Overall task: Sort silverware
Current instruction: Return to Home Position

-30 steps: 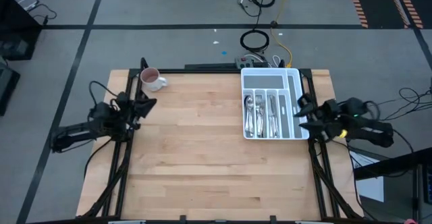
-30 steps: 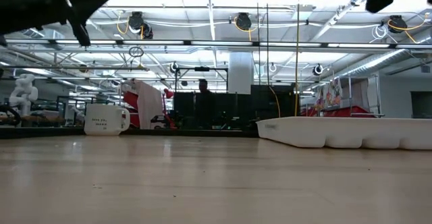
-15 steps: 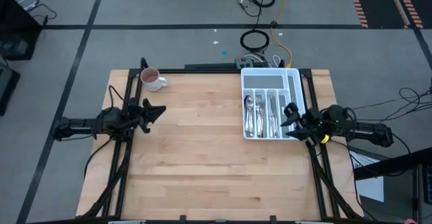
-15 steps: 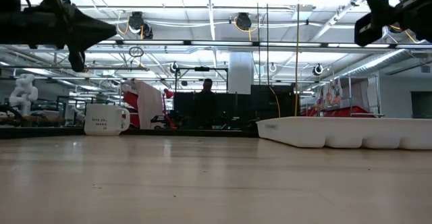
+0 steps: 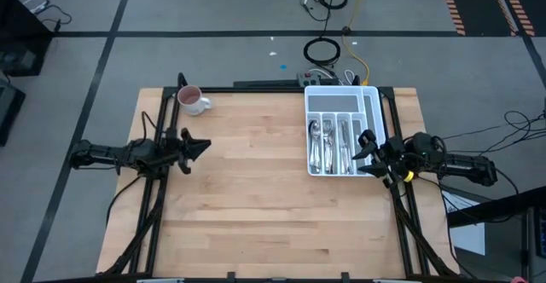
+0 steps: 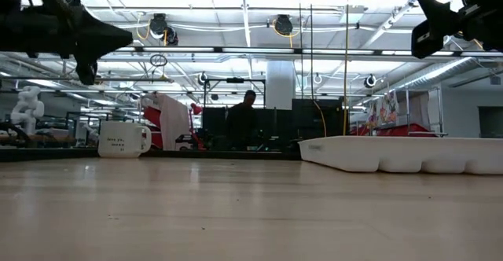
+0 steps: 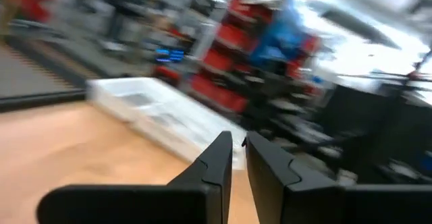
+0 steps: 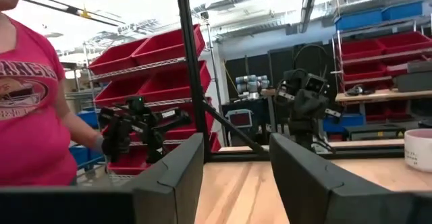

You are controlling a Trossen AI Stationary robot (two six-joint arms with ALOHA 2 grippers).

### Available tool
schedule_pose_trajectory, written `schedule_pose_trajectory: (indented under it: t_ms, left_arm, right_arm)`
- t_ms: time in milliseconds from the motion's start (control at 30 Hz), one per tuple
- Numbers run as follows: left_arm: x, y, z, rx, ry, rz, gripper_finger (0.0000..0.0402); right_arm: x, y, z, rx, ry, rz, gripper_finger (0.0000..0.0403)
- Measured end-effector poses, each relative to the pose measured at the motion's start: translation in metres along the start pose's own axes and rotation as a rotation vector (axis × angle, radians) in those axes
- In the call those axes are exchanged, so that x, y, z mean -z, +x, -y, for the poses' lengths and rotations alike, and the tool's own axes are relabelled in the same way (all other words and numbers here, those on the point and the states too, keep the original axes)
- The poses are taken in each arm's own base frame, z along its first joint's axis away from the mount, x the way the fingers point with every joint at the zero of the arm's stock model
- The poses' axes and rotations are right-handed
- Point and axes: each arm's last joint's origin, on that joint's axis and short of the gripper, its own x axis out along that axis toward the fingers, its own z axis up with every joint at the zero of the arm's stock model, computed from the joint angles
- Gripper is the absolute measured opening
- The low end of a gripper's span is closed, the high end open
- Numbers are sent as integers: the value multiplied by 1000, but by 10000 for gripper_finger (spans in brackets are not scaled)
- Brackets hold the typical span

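The silverware (image 5: 331, 145) lies in the long compartments of the white tray (image 5: 373, 104) at the table's far right; the tray's wall (image 6: 393, 153) hides it in the low view. My left gripper (image 5: 200, 145) hovers shut above the table's left part, pointing right, with the tray (image 7: 152, 109) far ahead of it (image 7: 237, 146). My right gripper (image 5: 365, 151) hovers open above the tray's right edge, pointing left, fingers spread (image 8: 236, 153). Both are high above the wood in the low view, the left gripper (image 6: 122, 35) and the right gripper (image 6: 420, 25).
A white mug with a pink inside (image 5: 192, 101) stands at the far left corner, also in the low view as the mug (image 6: 123, 138). Bare wood fills the table's middle and near half. A person in a pink shirt (image 8: 30, 102) stands beyond the table's near side.
Both arms have come down and swung inward. My left gripper has moved right and slightly toward the near edge. My right gripper has moved left, from beside the tray to over its right edge. The silverware has stayed still.
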Motion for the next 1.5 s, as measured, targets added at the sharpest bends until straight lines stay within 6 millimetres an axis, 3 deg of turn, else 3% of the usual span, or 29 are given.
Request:
schedule_pose_trajectory:
  t_ms: [233, 400, 1500]
  left_arm:
    - [4, -2, 9, 316, -69, -154, 50]
    - [16, -3, 5, 300, -65, -300, 50]
    - [16, -3, 5, 300, -55, -306, 50]
  right_arm:
    - [2, 0, -2, -73, -17, -37, 162]
    - [7, 0, 0, -29, 4, -73, 162]
    - [8, 0, 1, -25, 12, -87, 162]
